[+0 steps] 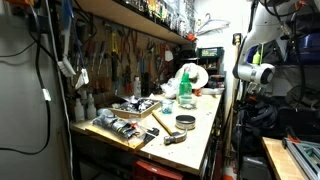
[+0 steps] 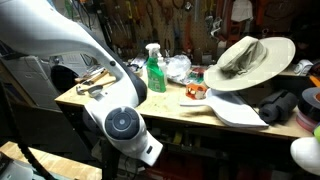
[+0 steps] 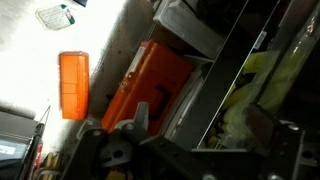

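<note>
My gripper shows only in the wrist view, as dark fingers at the bottom edge. They stand apart with nothing between them. It is off to the side of the workbench and faces an orange case beside a grey metal shelf frame. A small orange block lies to the left of the case. In both exterior views only the white arm shows; the fingers are hidden.
The workbench holds a green spray bottle, a wide-brimmed hat, a hammer, a tape roll and a board of tools. Tools hang on the back wall.
</note>
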`<state>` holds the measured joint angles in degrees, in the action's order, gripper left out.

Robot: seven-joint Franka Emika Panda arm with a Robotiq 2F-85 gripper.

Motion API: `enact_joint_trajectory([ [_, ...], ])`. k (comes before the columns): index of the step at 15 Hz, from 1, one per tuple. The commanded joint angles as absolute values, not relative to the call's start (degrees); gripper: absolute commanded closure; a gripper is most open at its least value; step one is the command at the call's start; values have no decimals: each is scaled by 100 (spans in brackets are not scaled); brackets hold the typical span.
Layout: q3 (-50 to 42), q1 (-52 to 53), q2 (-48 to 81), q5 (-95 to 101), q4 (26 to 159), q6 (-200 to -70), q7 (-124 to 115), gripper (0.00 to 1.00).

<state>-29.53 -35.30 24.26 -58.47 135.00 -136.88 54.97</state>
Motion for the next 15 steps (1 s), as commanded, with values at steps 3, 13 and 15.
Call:
enact_joint_trajectory([
  [3,-2208,-4640,3392,-6319,12365,-13163,5815,0],
  [13,-2084,-4631,3339,-6168,12407,-13404,5616,0],
  [15,-1988,-4646,3434,-6206,12349,-13355,5627,0],
])
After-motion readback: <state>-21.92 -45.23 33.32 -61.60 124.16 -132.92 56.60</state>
